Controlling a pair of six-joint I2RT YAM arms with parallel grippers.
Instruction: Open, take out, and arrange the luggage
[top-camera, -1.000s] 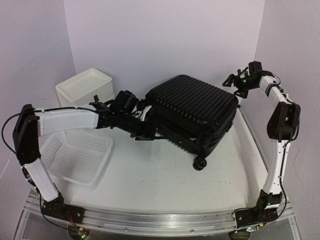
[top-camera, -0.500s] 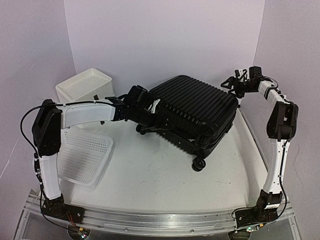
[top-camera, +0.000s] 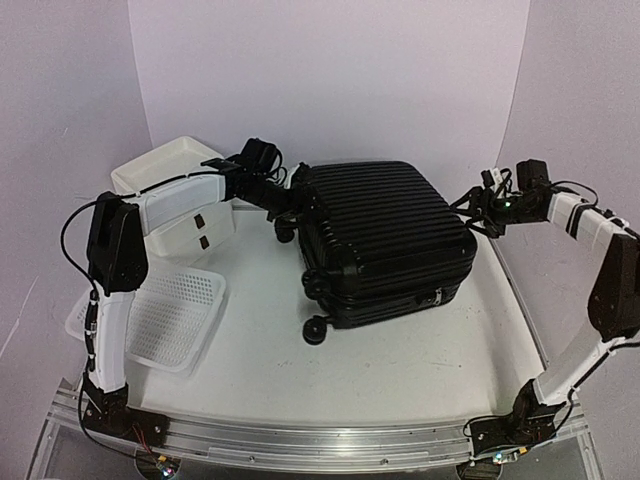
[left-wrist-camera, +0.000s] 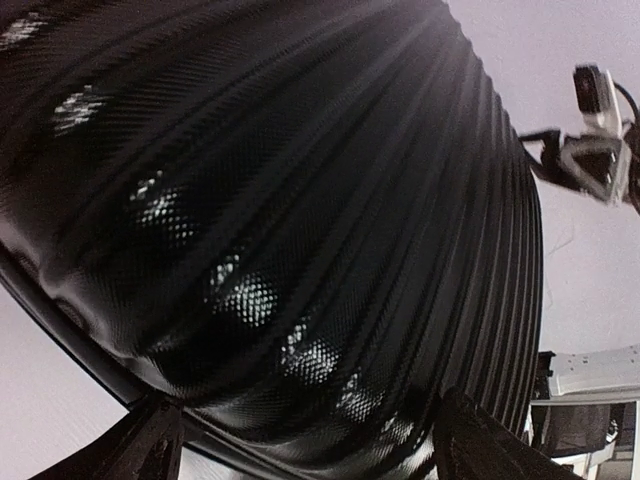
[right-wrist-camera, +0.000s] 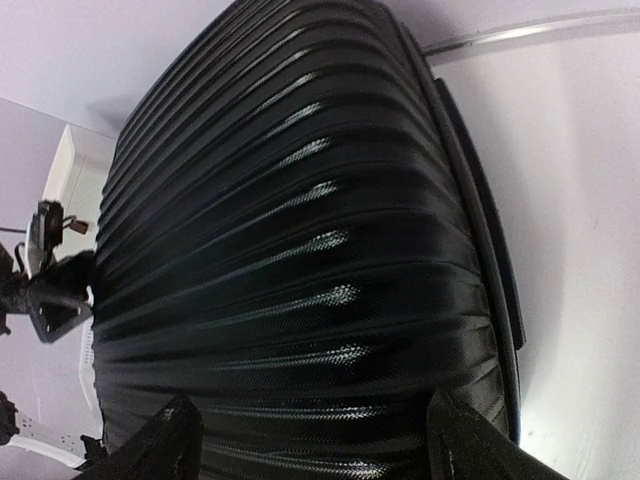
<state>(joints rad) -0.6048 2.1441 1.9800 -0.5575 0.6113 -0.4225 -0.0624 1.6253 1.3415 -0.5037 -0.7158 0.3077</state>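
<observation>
From the top view, the luggage (top-camera: 385, 235) is seen lying flat and closed in the middle of the table (top-camera: 400, 370), with the left gripper (top-camera: 288, 203) set at its 10 o'clock corner and the right gripper (top-camera: 476, 208) at its 3 o'clock side. On the left wrist cam the fingers (left-wrist-camera: 150, 445) are spread wide with nothing pinched, ribbed shell looming at 12 o'clock. Same on the right wrist, fingers (right-wrist-camera: 175, 445) held well apart and empty, so imo one side should be braced while the zipper seam gets worked.

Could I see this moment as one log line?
luggage: closed, lying flat | left gripper: open, at far-left corner | right gripper: open, at right side
</observation>
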